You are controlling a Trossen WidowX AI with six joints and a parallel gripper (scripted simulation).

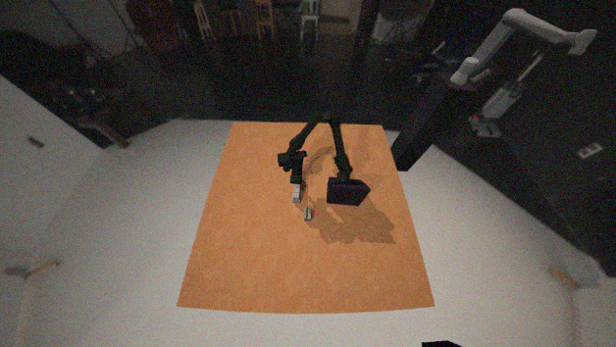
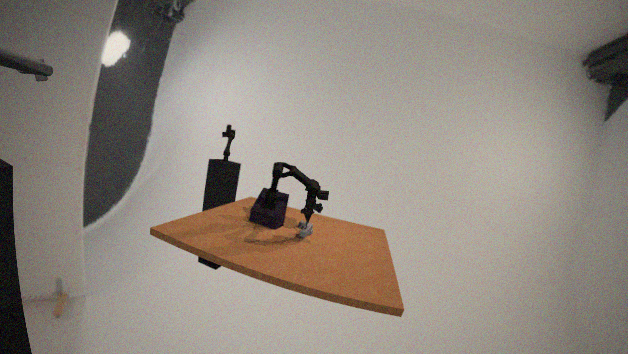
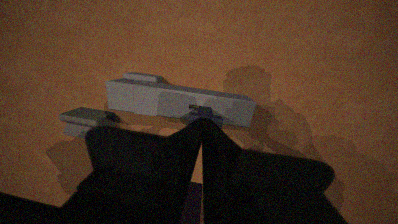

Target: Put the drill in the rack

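A long light grey block (image 1: 296,193) (image 3: 135,98) lies on the orange table (image 1: 245,265) (image 2: 345,270) (image 3: 300,40), with a low raised piece on top at its left end in the wrist view. A small blue-grey part (image 3: 214,116) sits against its near side, toward the right end. A separate small grey-green piece (image 1: 308,214) (image 3: 82,116) stands to the left and nearer in the wrist view. I cannot tell which parts are the drill, key and rack. My gripper (image 1: 296,183) (image 2: 307,221) (image 3: 204,122) is shut and empty, fingertips at the blue-grey part and partly hiding it; contact is unclear.
A dark purple box (image 1: 345,191) (image 2: 269,212) stands on the table at the foot of my arm, to the right of the grey block in the top view. A tall black column (image 2: 221,185) stands behind the table.
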